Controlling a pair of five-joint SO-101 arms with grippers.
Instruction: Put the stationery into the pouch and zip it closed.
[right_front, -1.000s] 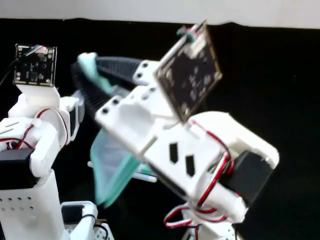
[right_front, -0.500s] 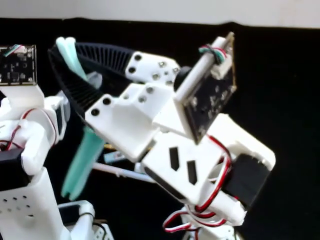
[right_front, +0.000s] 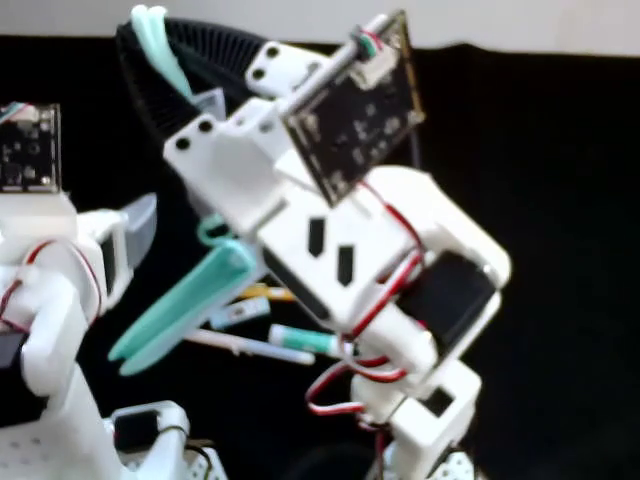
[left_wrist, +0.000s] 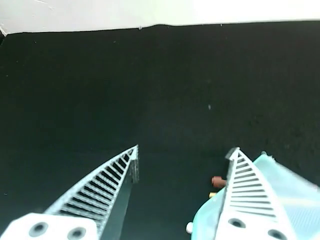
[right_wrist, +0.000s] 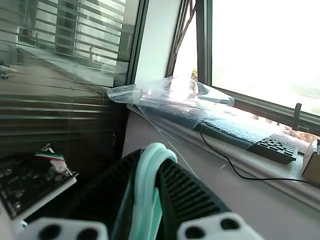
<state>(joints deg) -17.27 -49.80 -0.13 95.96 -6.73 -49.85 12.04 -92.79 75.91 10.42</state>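
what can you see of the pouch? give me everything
The pouch is teal, soft translucent plastic with a thicker teal edge. Its strap loop is pinched in the right claw, which is shut on it. The rest hangs slanted and edge-on, raised above the pens lying on the black table. Whether its zip is open or closed cannot be told.

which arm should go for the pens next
Left. The right gripper is shut on the pouch and holds it up, so it is busy. The left gripper is open and faces the table, with the pens lying loose near it, so it looks free to pick them up.
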